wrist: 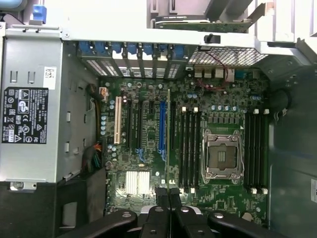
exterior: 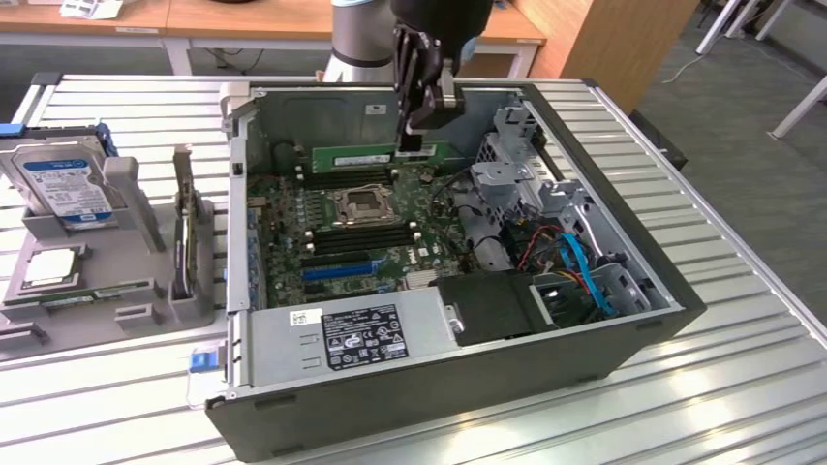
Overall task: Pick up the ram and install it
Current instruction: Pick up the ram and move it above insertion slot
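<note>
exterior view, claw (exterior: 416, 145) gripping ram (exterior: 355, 155)

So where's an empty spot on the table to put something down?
Bare table lies on the exterior view's right of the computer case, and on the near side of the grey parts holder. Inside the case it is crowded: the gripper holds the ram over the motherboard.

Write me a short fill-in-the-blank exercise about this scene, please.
1. The gripper is shut on the ____.
2. The ram hangs over the green ____ inside the open computer case.
3. The hard drive stands outside the case, on the exterior view's ____.
Missing words: ram; motherboard; left.
</note>
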### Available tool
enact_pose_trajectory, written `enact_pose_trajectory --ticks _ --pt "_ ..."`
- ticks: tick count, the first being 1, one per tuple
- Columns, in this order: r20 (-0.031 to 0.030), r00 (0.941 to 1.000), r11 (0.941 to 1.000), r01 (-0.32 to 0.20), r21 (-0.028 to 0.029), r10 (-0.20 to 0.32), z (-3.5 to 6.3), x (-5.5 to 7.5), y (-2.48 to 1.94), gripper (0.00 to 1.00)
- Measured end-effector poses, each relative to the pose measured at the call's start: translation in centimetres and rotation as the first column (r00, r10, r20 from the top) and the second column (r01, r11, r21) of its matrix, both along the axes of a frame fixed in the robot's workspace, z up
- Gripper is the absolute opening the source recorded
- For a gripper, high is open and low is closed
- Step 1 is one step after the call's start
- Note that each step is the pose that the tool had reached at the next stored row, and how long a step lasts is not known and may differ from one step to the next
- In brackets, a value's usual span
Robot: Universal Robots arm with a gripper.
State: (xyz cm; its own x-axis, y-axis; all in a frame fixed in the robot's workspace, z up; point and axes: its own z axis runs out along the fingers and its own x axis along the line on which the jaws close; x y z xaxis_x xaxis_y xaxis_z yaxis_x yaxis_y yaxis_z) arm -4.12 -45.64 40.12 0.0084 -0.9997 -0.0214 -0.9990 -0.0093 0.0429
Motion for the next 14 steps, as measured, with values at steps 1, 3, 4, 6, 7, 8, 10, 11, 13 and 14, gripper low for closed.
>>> enact_pose_trajectory --ticks 1,3,4,6,7,8,10,11,13,14 --pt "0.0 1.0 1.0 0.0 -0.0001 0.0 -0.01 0.0 0.2 0.11" --pt "-0.0001 1.0 1.0 0.0 -0.0001 0.0 -0.05 0.0 0.53 0.11" --pt "0.0 1.0 1.0 0.0 0.0 0.0 -0.08 0.0 0.64 0.11" --pt "0.0 1.0 1.0 0.0 0.0001 0.0 -0.12 0.0 0.87 0.11" --pt "0.0 1.0 1.0 0.0 -0.0001 0.0 -0.14 0.0 1.02 0.11" --pt "0.0 1.0 1.0 0.0 -0.0001 0.0 -0.16 0.0 1.17 0.11" --pt "-0.0001 1.0 1.0 0.0 -0.0001 0.0 -0.2 0.0 1.44 0.11" --pt "-0.0001 1.0 1.0 0.0 -0.0001 0.0 -0.23 0.0 1.57 0.11" --pt "-0.0001 1.0 1.0 0.0 0.0 0.0 -0.28 0.0 1.83 0.11" --pt "0.0 1.0 1.0 0.0 0.0 0.0 -0.31 0.0 1.97 0.11"
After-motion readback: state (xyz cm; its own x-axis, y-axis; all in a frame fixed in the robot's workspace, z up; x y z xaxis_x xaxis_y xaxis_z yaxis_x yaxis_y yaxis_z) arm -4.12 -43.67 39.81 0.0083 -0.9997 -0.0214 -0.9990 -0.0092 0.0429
